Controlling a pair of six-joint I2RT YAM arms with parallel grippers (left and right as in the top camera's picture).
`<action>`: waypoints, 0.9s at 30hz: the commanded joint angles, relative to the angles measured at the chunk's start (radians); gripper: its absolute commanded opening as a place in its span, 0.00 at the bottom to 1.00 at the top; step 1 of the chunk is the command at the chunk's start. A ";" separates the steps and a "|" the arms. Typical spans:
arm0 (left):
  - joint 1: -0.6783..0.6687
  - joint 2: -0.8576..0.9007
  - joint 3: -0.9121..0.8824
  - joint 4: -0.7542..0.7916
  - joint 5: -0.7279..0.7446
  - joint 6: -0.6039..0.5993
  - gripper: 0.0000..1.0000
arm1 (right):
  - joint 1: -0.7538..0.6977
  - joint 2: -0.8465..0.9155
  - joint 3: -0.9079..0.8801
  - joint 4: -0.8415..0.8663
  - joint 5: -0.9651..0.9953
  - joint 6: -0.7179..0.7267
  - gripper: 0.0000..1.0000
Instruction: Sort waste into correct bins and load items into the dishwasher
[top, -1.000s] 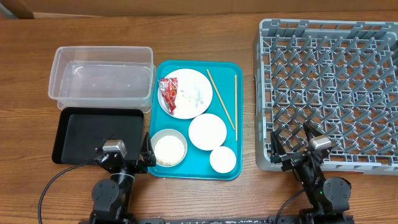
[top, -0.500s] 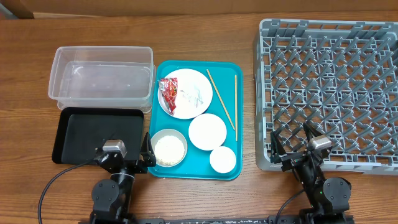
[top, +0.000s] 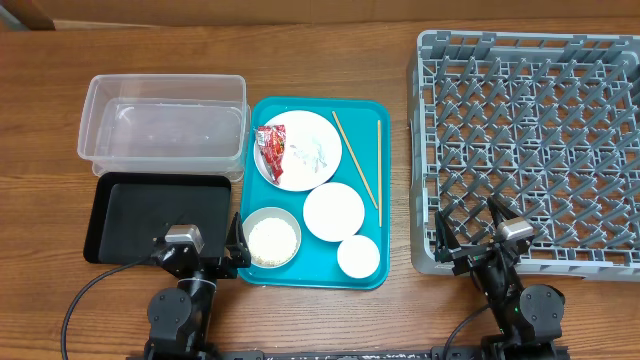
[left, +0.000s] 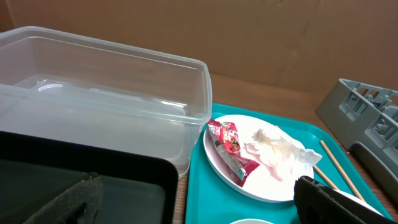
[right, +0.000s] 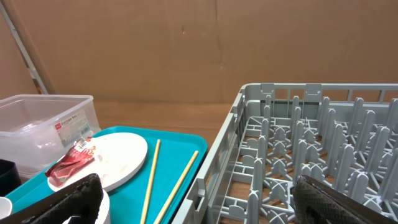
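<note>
On the teal tray (top: 262, 120) a white plate (top: 312, 170) holds the red snack wrapper (top: 271, 148) and the crumpled white tissue (top: 311, 152); both also show in the left wrist view, wrapper (left: 226, 144) and tissue (left: 277, 148). A bowl of rice (top: 272, 238), a white bowl (top: 333, 211), a small cup (top: 358, 257) and two chopsticks (top: 354, 156) lie on the tray. The clear tub (top: 164, 130) and black tray (top: 158, 216) sit left. The grey dish rack (top: 530, 145) is right. My left gripper (top: 198, 258) and right gripper (top: 482, 250) are open and empty near the front edge.
The teal tray lies between the bins and the rack. Wooden table surface (top: 330, 60) runs along the back. A brown cardboard wall (right: 186, 43) stands behind the table in the wrist views.
</note>
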 joint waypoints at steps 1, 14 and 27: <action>0.011 -0.010 -0.002 0.000 -0.002 0.013 1.00 | -0.001 -0.008 -0.010 0.006 0.002 0.000 1.00; 0.011 -0.010 -0.002 0.000 -0.002 0.013 1.00 | -0.001 -0.008 -0.010 0.006 0.002 0.000 1.00; 0.010 -0.010 -0.002 0.000 0.114 0.011 1.00 | -0.001 -0.008 -0.010 0.007 -0.003 0.000 1.00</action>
